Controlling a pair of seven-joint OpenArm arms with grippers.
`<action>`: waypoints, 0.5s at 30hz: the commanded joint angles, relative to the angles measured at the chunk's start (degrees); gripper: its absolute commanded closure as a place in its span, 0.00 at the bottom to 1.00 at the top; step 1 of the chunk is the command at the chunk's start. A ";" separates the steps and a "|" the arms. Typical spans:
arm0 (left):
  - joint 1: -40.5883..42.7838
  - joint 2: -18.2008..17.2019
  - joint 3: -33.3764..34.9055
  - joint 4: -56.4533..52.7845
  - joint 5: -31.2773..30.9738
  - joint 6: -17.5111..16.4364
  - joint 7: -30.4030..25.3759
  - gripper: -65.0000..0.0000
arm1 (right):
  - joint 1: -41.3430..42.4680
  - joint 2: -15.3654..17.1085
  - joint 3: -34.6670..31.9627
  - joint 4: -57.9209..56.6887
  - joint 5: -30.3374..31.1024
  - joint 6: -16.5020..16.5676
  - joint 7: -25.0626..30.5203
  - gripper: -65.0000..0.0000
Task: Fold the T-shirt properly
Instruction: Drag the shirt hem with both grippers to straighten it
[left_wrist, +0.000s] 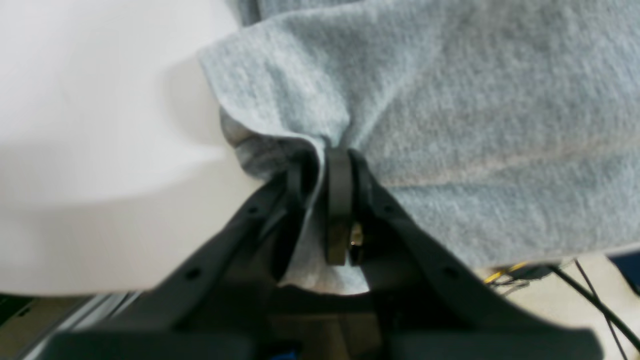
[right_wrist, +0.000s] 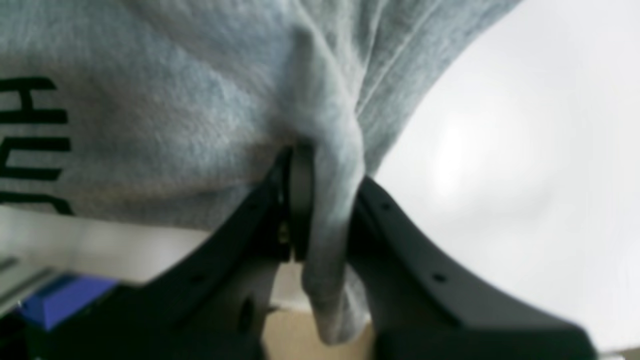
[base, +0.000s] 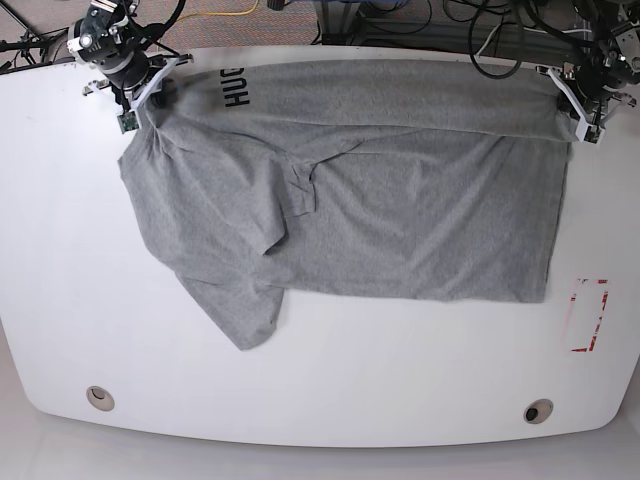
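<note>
You've got both black grippers, left (left_wrist: 327, 165) and right (right_wrist: 320, 165), clamped on the light heather-grey cotton T-shirt (base: 400, 200) along the white table's (base: 300, 390) far edge; that two-corner hold looks set for folding.

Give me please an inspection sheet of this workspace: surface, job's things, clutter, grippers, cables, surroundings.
Surface: white table with rounded corners; two round fittings near its front edge.
Job's things: grey T-shirt spread across the far half, wrinkled; one sleeve points toward the front; black lettering near the far edge.
Clutter: no loose items; red tape outline on the table beside the shirt, apart from it.
Grippers: left gripper shut on a pinch of shirt fabric; right gripper shut on a bunched fold of the shirt; both at the far corners.
Cables: black cables and a yellow one behind the table, off the surface.
Surroundings: light floor; a blue object beyond the table edge, too blurred to name.
</note>
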 joint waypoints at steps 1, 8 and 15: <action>1.36 -0.86 -0.37 2.17 1.19 0.14 1.15 0.94 | -1.86 0.54 0.38 2.56 -1.01 -0.34 -1.06 0.99; 1.45 -0.86 -0.28 2.79 1.28 0.14 1.15 0.94 | -2.83 0.54 0.46 3.18 -1.18 -0.34 -1.41 0.99; 1.45 -0.86 -0.11 2.79 1.28 0.14 1.15 0.77 | -3.71 0.54 2.84 3.35 -0.74 -0.34 -1.41 0.85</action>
